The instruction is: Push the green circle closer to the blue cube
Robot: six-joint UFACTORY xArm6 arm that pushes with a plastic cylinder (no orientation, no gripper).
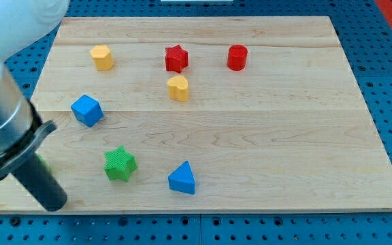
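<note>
Your rod's tip (53, 203) holds nothing, near-left on the wooden tabletop (264, 136). The green circle (43, 163), a light rigid block, barely shows behind it; push its near side toward the blue cube (86, 110).

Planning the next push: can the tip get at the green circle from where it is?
Probably yes: the green circle, mostly hidden behind the rod, sits just above my tip with no block between them.

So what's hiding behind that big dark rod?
A small bit of green peeks out beside the rod, probably the green circle. The rest of it is covered, so its shape can't be confirmed. My tip sits near the board's bottom-left corner.
</note>
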